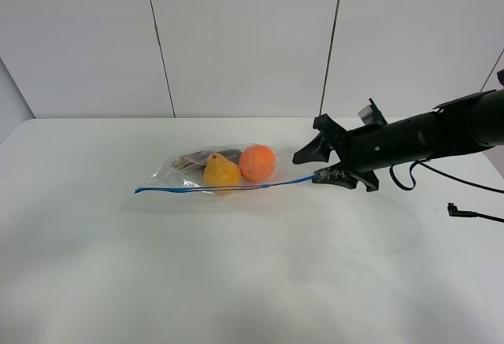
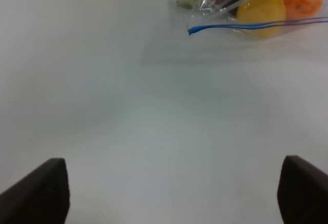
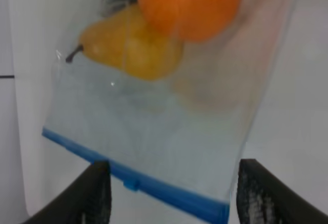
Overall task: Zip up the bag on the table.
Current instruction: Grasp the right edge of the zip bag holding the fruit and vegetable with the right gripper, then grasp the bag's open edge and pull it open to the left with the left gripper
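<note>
The clear bag [image 1: 228, 169] lies on the white table [image 1: 236, 281], holding an orange [image 1: 257, 163], a yellow pear [image 1: 221, 172] and a dark item [image 1: 197, 157]. Its blue zip strip [image 1: 220, 187] runs along the near edge. My right gripper [image 1: 307, 168] is open at the strip's right end. In the right wrist view the strip [image 3: 154, 188] crosses between its spread fingers [image 3: 97, 193]. My left gripper [image 2: 169, 193] is open and empty, well away from the bag [image 2: 256, 8], over bare table. It does not show in the exterior high view.
A black cable with a plug [image 1: 465, 212] lies on the table at the right, below the right arm. White wall panels stand behind the table's far edge.
</note>
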